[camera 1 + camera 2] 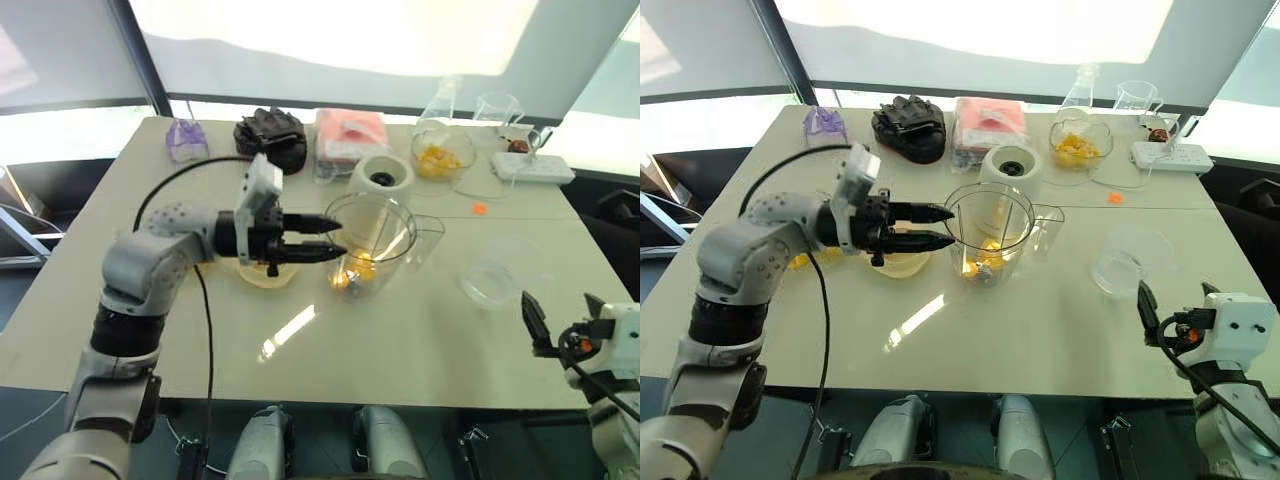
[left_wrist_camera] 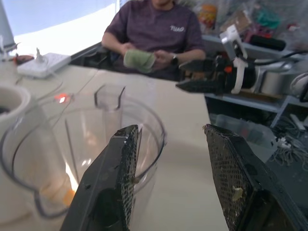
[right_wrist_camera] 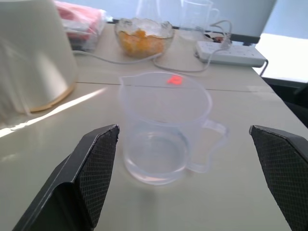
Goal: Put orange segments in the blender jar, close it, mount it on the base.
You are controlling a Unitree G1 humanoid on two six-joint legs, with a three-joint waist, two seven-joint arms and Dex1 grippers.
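Note:
The clear blender jar (image 1: 385, 222) stands upright mid-table, uncovered, with a few orange segments (image 1: 358, 268) at its bottom. More of them fill a scalloped glass bowl (image 1: 440, 158) at the back. Just behind the jar is the cream base (image 1: 382, 178), its dark socket facing up. My left gripper (image 1: 340, 237) is level and points at the jar's left rim; it is open with nothing between its fingers (image 2: 120, 168). Under it lies a flat cream lid (image 1: 262, 275). At the near right edge my right gripper (image 1: 556, 308) is open wide, facing a small clear beaker (image 3: 161, 125) without touching it.
One loose orange piece (image 1: 480, 208) lies right of the jar. Along the back edge sit a purple item (image 1: 186, 138), black gloves (image 1: 272, 135), a pink packet (image 1: 350, 135), a flask (image 1: 445, 98), a glass cup (image 1: 497, 108) and a power strip (image 1: 532, 166). A person (image 2: 154, 29) sits beyond the table.

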